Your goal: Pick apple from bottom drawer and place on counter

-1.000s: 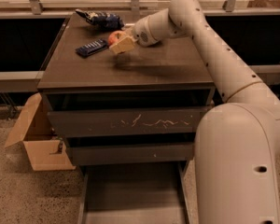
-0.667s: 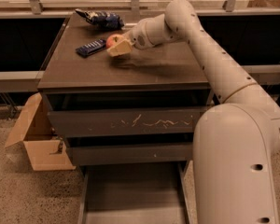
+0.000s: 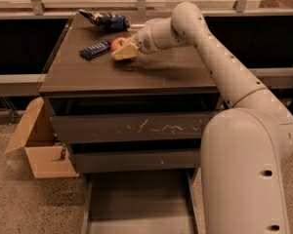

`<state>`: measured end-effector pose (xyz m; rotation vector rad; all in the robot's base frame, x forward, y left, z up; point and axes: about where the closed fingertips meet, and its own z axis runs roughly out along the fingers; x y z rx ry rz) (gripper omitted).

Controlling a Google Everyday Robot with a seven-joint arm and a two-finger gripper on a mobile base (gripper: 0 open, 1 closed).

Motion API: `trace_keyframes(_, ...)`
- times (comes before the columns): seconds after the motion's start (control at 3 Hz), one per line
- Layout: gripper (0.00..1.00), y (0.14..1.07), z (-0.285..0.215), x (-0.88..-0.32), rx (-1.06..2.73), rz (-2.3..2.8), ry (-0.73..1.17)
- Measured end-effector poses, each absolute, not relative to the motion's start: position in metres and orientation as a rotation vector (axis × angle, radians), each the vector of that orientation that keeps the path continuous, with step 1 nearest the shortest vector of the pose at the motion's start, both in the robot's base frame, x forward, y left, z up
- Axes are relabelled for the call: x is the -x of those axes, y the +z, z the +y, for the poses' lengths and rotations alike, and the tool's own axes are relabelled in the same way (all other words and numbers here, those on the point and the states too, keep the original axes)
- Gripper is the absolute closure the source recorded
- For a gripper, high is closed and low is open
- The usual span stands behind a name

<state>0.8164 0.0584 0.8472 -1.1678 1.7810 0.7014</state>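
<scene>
The apple (image 3: 118, 44) is small and red with a yellowish patch. It is at the back middle of the counter (image 3: 151, 69), between the pale fingers of my gripper (image 3: 120, 49). The gripper reaches in from the right and is opening around the apple just over the counter top. I cannot tell whether the apple touches the surface. The bottom drawer (image 3: 139, 204) is pulled out at the bottom of the view, a flat dark tray with nothing in it. My white arm (image 3: 219, 72) arches over the counter's right side.
A flat dark blue packet (image 3: 94, 49) lies just left of the apple. A dark blue bag (image 3: 105, 19) lies at the counter's back edge. An open cardboard box (image 3: 39, 145) stands on the floor left of the cabinet. The scratched top drawer front (image 3: 136, 127) is shut.
The gripper with the apple has lowered slightly and is opening. Nothing else has moved.
</scene>
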Motion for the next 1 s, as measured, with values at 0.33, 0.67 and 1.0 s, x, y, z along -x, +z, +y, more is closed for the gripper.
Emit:
trace_keyframes(0.33, 0.11, 0.849, 0.058, -0.818, 1.15, 1.77, 0.694)
trace_keyframes(0.67, 0.0, 0.856, 0.06, -0.818, 1.148, 1.741, 0.685)
trace_keyframes(1.0, 0.0, 0.867, 0.059, -0.814, 1.152, 1.687, 0.663)
